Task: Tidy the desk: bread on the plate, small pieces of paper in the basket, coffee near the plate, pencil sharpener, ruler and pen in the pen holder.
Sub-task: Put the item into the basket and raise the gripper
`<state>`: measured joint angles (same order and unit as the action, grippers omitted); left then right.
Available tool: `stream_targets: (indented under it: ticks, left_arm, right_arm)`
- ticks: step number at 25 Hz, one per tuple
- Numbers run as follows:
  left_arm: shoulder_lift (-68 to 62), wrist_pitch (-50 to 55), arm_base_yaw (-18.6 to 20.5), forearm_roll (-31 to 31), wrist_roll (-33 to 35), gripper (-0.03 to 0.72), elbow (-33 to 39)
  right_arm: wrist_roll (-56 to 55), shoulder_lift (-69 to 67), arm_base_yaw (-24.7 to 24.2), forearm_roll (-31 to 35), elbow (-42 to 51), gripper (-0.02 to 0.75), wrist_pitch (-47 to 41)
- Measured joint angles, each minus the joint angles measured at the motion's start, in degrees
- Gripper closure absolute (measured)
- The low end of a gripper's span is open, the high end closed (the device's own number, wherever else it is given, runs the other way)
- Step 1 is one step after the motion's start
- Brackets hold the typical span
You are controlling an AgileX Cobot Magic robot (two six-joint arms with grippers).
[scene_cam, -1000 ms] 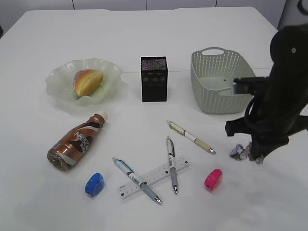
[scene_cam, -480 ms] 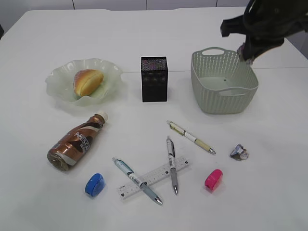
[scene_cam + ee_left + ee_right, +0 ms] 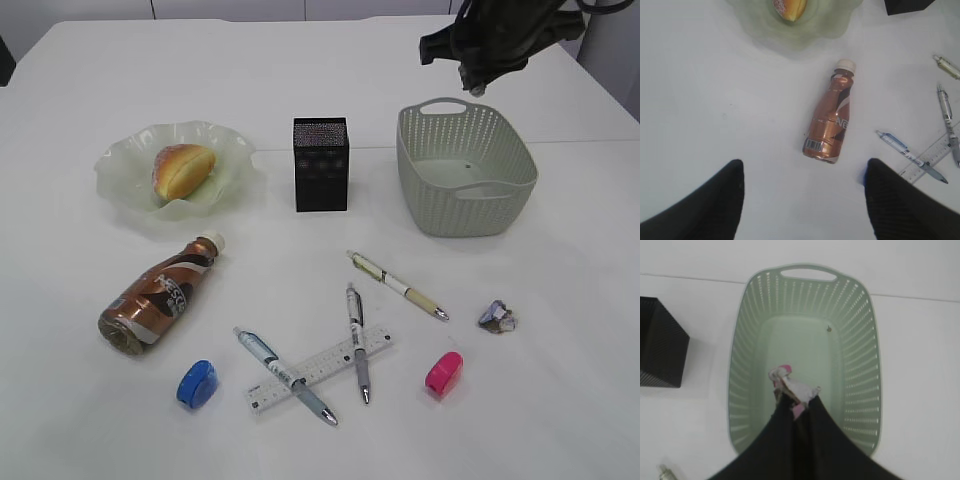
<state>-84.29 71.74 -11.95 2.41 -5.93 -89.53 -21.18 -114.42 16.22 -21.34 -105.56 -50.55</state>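
My right gripper point(image 3: 796, 402) is shut on a small crumpled piece of paper point(image 3: 790, 384) and hangs over the green basket point(image 3: 860, 390). In the exterior view the right gripper point(image 3: 476, 86) is high above the basket's far rim point(image 3: 445, 104). Another piece of paper point(image 3: 497, 317) lies on the table. My left gripper point(image 3: 804, 162) is open above the lying coffee bottle point(image 3: 831, 122). The bread point(image 3: 182, 170) sits on the plate point(image 3: 120, 180). Three pens point(image 3: 395, 284) and the ruler point(image 3: 320, 368) lie in front of the black pen holder point(image 3: 320, 163), with a blue pencil sharpener point(image 3: 197, 384) and a pink one point(image 3: 444, 372).
The white table's far edge point(image 3: 300, 22) runs behind the basket. Only a dark bit of the left arm shows at the upper left edge of the exterior view.
The right arm has risen from the table by the paper at the front right and swung back over the basket. One piece of paper stayed on the table.
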Motion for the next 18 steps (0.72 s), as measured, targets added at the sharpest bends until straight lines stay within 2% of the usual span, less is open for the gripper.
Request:
stream_targets:
  ticks: [6, 12, 14, 18]
  left_arm:
    - [0.0, 0.0, 0.0, 0.4, -0.4, 0.146, 0.0]
    - [0.0, 0.0, 0.0, 0.7, -0.8, 0.146, 0.0]
    - [0.0, 0.0, 0.0, 0.8, -1.2, 0.146, 0.0]
    - [0.0, 0.0, 0.0, 0.9, -2.2, 0.146, 0.0]
  right_arm:
    - [-2.0, -7.8, -0.7, -2.5, -3.9, 0.710, 3.3]
    - [-5.9, -11.5, -4.3, -0.5, -5.4, 0.681, 6.4]
    - [-6.1, -11.6, -5.4, 1.1, -5.5, 0.623, 7.0]
    - [-6.3, -11.8, -6.3, 1.8, -5.5, 0.388, 7.6]
